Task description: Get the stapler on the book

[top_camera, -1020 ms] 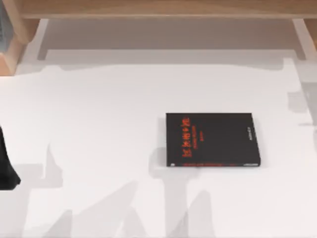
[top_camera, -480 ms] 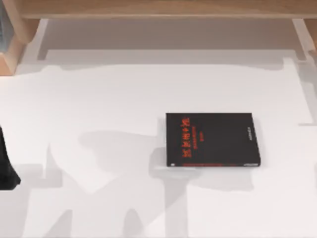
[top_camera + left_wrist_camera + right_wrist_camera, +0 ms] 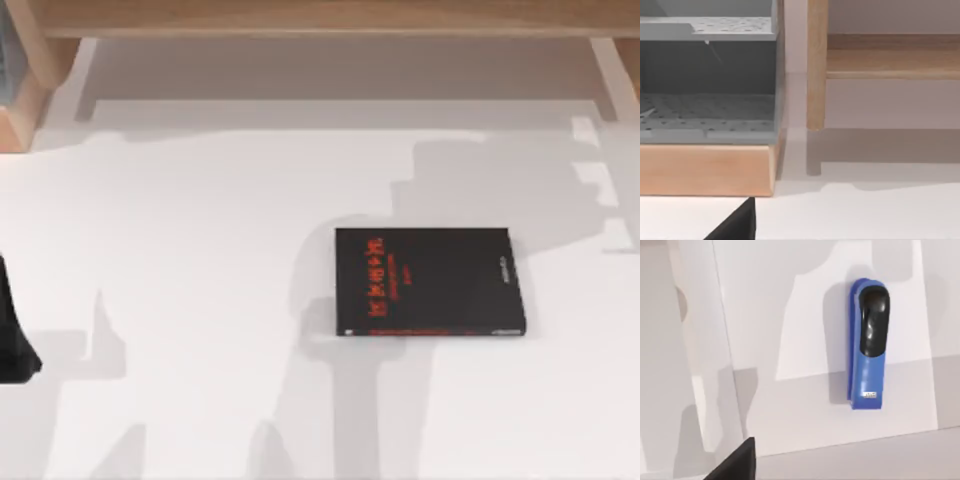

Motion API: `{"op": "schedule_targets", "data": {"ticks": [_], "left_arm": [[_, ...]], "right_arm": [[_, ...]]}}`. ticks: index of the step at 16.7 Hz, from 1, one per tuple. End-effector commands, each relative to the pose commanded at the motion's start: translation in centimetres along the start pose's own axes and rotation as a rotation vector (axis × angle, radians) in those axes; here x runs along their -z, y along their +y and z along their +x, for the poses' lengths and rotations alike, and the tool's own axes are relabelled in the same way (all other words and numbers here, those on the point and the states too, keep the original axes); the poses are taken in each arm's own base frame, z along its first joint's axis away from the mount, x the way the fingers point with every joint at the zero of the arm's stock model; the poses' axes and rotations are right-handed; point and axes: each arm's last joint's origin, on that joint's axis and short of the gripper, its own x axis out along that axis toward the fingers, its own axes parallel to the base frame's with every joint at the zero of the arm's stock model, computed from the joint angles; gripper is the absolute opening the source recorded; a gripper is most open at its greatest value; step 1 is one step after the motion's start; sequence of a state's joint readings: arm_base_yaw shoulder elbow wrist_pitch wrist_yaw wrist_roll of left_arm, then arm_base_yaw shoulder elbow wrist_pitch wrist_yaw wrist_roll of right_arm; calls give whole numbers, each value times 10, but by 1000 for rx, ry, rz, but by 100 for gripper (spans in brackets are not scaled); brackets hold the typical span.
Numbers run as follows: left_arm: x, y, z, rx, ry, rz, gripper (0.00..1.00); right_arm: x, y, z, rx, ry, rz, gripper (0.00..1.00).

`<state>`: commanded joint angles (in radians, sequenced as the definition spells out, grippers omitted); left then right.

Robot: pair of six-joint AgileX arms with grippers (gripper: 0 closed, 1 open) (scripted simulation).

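Note:
The book (image 3: 430, 282) lies flat on the white table a little right of centre, black with red lettering and a thin red stripe along its near edge. Nothing rests on it. In the right wrist view the stapler (image 3: 868, 345), bright blue with a black top, lies flat on the white surface, some way off from a dark corner of my right gripper (image 3: 735, 464). My left arm (image 3: 10, 335) is parked at the table's left edge, and a dark corner of the left gripper (image 3: 737, 225) shows in its wrist view.
A wooden shelf (image 3: 320, 15) runs along the far edge of the table. At the far left stands a grey perforated rack (image 3: 707, 90) on a wooden base, with a wooden post (image 3: 816, 65) beside it. Arm shadows fall across the white tabletop (image 3: 200, 250).
The shadows on the table have shifted, and a large one now lies behind and to the right of the book. The book and the left arm have not moved.

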<state>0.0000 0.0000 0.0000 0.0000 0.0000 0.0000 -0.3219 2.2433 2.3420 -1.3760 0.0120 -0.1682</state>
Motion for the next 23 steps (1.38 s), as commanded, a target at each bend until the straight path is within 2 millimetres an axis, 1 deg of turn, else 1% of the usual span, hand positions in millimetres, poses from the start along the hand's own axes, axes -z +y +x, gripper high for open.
{"op": "schedule_targets", "data": {"ticks": [2,4,6,7,8,9,17,23], "left_arm": [[0,0,0,0,0,0,100],[0,0,0,0,0,0,100],[0,0,0,0,0,0,100],[0,0,0,0,0,0,100],[0,0,0,0,0,0,100],[0,0,0,0,0,0,100],[0,0,0,0,0,0,100],[0,0,0,0,0,0,100]], "right_arm": [[-7,-13,44,-18,89,9,100],[-11,-22,80,-34,147,12,100],[-13,-25,106,-49,178,7,100],[-14,-26,116,-55,184,2,100],[-14,-25,122,-58,186,-1,100],[-15,-25,126,-60,188,-4,100],[-14,-24,127,-62,191,-6,100],[-8,-27,135,-64,189,-7,100]]}}
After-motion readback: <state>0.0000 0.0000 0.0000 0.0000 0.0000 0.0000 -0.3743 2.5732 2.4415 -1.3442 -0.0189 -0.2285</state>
